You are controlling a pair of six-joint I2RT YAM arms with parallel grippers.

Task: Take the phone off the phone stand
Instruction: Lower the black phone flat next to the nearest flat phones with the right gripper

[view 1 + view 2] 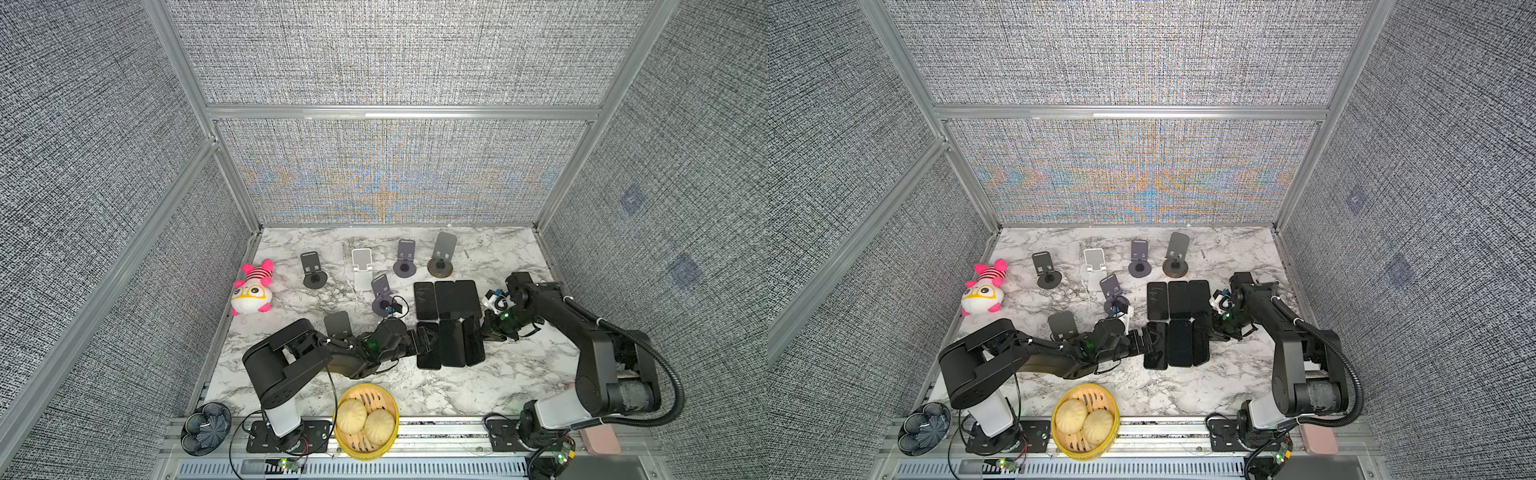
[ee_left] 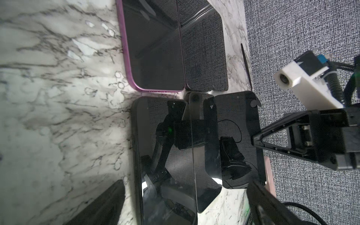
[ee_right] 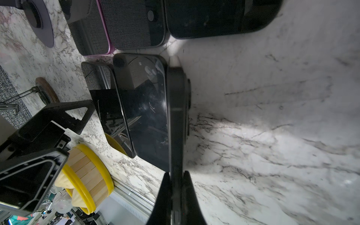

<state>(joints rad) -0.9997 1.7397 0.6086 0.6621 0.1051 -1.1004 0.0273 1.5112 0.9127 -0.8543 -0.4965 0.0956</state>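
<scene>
Six dark phones lie in two rows on the marble table (image 1: 332, 299). My right gripper (image 1: 484, 328) (image 1: 1214, 330) (image 3: 176, 187) is shut on the long edge of the front-right phone (image 1: 473, 340) (image 1: 1201, 338) (image 3: 176, 116), which stands tilted on its side against its neighbour (image 3: 144, 109). My left gripper (image 1: 428, 338) (image 1: 1152, 338) (image 2: 185, 183) hangs open over the front-left phone (image 1: 428, 357) (image 2: 165, 155), its fingers (image 2: 105, 204) wide apart and holding nothing. Several phone stands (image 1: 313, 270) (image 1: 1139, 259) at the back and one near my left arm (image 1: 337, 324) carry no phone.
A pink and white plush toy (image 1: 252, 289) lies at the left. At the front edge are a yellow-rimmed steamer basket (image 1: 390, 409) with two buns and a dark bowl (image 1: 205, 428). Grey fabric walls close in the table on three sides.
</scene>
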